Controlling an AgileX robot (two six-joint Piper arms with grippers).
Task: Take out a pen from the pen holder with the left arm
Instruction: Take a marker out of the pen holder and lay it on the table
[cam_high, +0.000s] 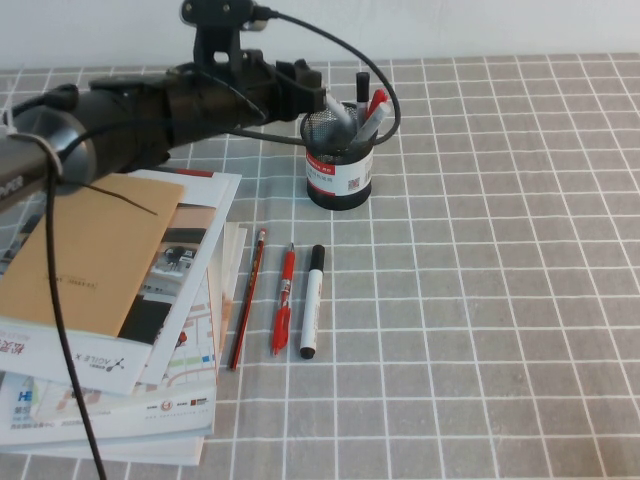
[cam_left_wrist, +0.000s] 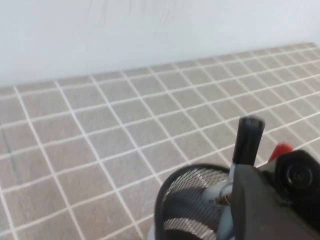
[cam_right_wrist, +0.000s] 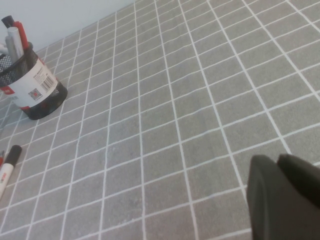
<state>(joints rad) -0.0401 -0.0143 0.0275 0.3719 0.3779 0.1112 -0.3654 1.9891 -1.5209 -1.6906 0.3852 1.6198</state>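
Withdrawal of one pen from the pen holder (cam_high: 339, 178), upright at the far middle of the table (cam_high: 520, 330). Best done by lifting straight up along the barrel, slowly, until well clear of the mesh rim, and only then carrying away to the left. No sideways pull while low: risk of tipping the light holder or dragging out the red-capped pen (cam_high: 377, 98) beside it. Worth confirming a firm, square pinch before rising, a smooth round barrel being likely to slip or swivel in a loose one. Left gripper (cam_high: 334, 106) at the top of the holder, reaching in from the left at the left side of the rim. Fingers (cam_left_wrist: 260, 200) drawn nearly together, not yet on the black-capped pen (cam_left_wrist: 248, 136), still short of it to the left. No gap visible between finger and barrel in the left wrist view, though one plain in the high view. Pen upright in the holder, not yet raised out. Right gripper (cam_right_wrist: 278, 165) out of the high view, hanging low over bare tiles well to the right of the holder, fingers together, nothing between them. Nearer on the table, a pencil (cam_high: 248, 300), red pen (cam_high: 284, 300) and marker (cam_high: 312, 300) lying side by side, just right of a stack of booklets (cam_high: 110, 310).
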